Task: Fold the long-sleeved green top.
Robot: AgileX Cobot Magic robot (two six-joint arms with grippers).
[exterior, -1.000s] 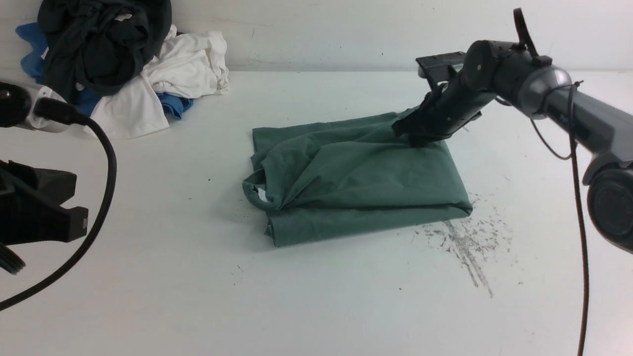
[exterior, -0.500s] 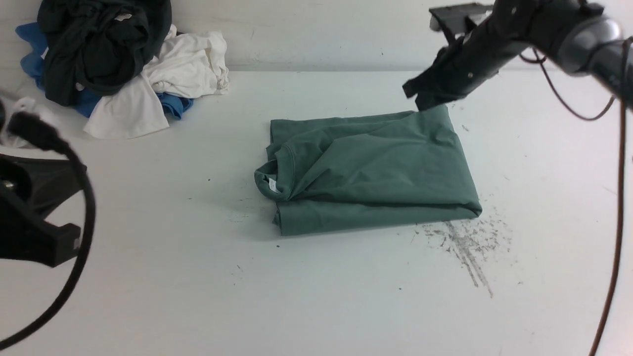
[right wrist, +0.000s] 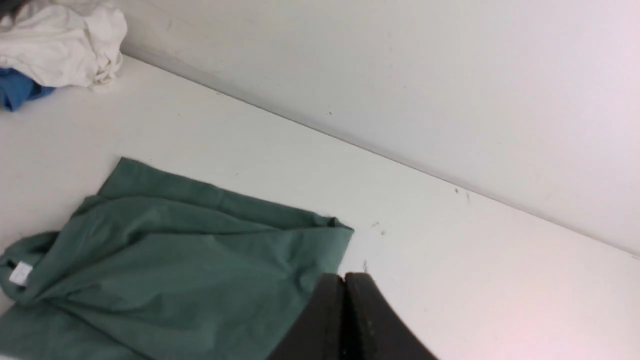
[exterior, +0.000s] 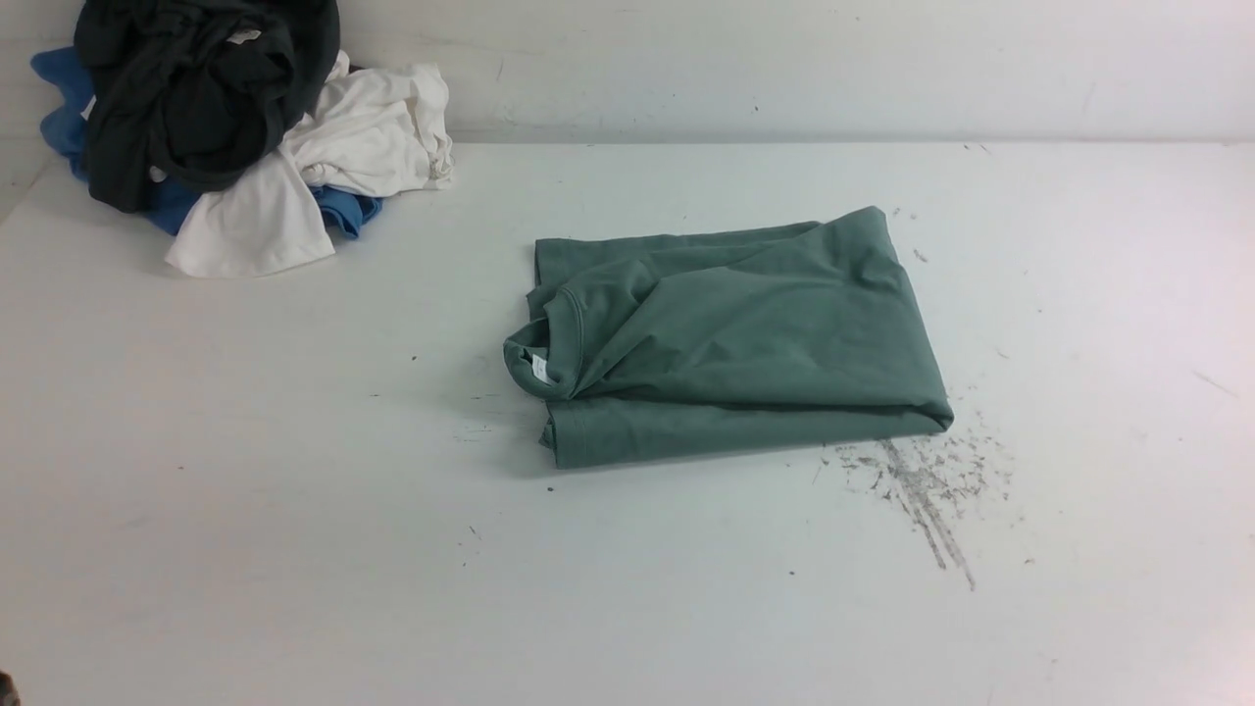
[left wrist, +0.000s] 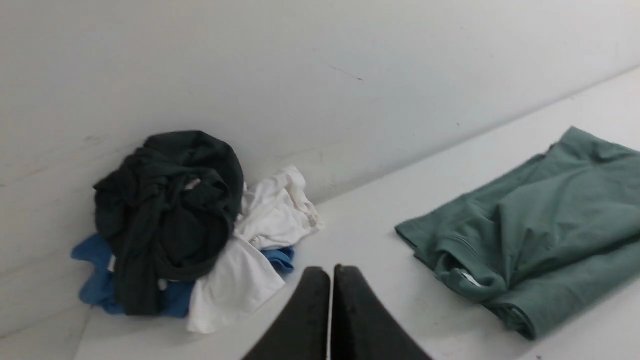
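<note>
Here the sage-green cotton long-sleeved top (exterior: 730, 343) lies folded into a rough rectangle near the middle of the white surface (exterior: 294, 490), nothing touching it. Its ribbed crew neck turns toward the robot's left, with a small white neck label (exterior: 538, 367) showing inside the collar; soft creases run across the upper layer, and a lower layer sticks out along the near edge.

The front view shows neither arm, only the cloth and a patch of grey scuff marks (exterior: 922, 480) on the surface just beside the top's near right corner. The left wrist view shows the left end effector (left wrist: 330, 280), its two dark fingers pressed together and empty, raised high above the surface. The right wrist view shows the right end effector (right wrist: 344, 285), likewise closed on nothing, raised high and well away from the top.

Well apart, at the far left against the pale wall (exterior: 784, 59), sits a crumpled heap: a blackish garment (exterior: 196, 88) on top, a white garment (exterior: 324, 157) and a blue garment (exterior: 348, 209) beneath.
</note>
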